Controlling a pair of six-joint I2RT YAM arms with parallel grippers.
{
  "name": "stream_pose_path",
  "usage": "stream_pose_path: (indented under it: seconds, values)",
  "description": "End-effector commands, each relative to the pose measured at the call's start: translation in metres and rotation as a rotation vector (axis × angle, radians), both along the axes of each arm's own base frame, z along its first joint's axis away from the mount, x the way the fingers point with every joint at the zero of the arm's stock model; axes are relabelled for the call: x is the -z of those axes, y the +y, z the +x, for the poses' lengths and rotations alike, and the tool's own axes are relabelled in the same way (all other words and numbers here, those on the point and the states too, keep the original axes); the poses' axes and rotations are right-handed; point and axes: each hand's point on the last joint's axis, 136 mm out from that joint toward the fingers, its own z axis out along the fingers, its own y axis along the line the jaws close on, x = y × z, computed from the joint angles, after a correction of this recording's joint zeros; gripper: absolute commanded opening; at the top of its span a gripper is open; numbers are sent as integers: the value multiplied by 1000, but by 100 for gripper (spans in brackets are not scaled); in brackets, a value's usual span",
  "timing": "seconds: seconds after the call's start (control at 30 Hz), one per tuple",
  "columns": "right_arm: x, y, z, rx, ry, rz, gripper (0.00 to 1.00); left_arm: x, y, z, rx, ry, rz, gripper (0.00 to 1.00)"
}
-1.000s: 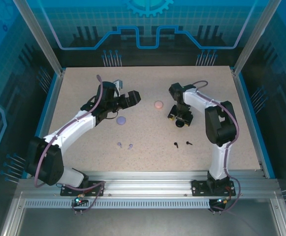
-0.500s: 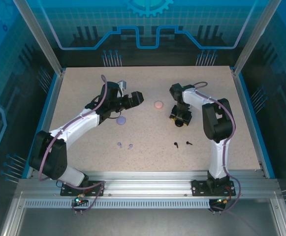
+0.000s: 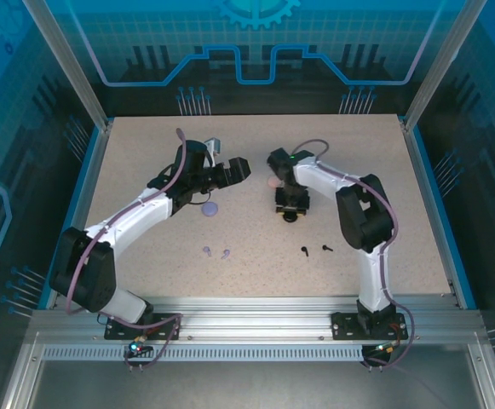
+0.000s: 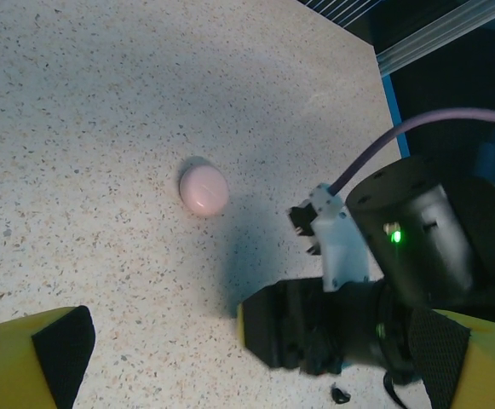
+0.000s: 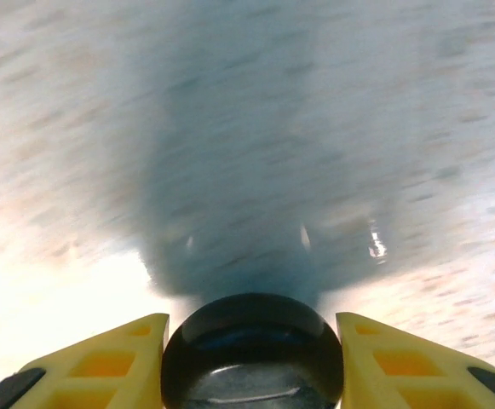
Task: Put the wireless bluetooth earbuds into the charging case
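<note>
Right claw [image 5: 252, 331] clamped on the black case [image 5: 252, 366]; left claw [image 3: 223, 160] spread wide, holding nothing.
I see the purple earbuds [image 3: 206, 250] and the black earbuds [image 3: 304, 250] lying on the table [image 3: 375, 153] on my near side, the two pairs well apart and well in from its edges. The black case is mid-table, beyond the black pair; my wrist view is too blurred to tell its contents. The pink case [image 4: 203, 187] sits closed beside the right arm, and the purple case [image 3: 210, 207] lies near the left arm.
</note>
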Motion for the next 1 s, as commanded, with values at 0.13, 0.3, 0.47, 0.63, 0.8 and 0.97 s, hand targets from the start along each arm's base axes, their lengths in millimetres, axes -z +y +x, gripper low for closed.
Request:
stream_pose_path:
  seconds: [0.13,0.3,0.47,0.63,0.8,0.97]
  values:
    - [6,47,-23,-169,26,-71,44,-21,7,-7,7,-66,44,99]
    - [22,52,-31,-169,70,-79,45,-20,7,-7,3,-59,44,99]
    - [31,54,-34,-156,95,-75,47,-23,12,-6,-21,-65,49,99]
    - [35,54,-36,-145,104,-76,50,-33,23,-6,-73,-90,51,99]
    - [36,54,-37,-140,108,-72,52,-46,38,-7,-132,-111,39,99]
    - [36,59,-39,-120,113,-38,47,-47,50,-8,-196,-69,-18,99]
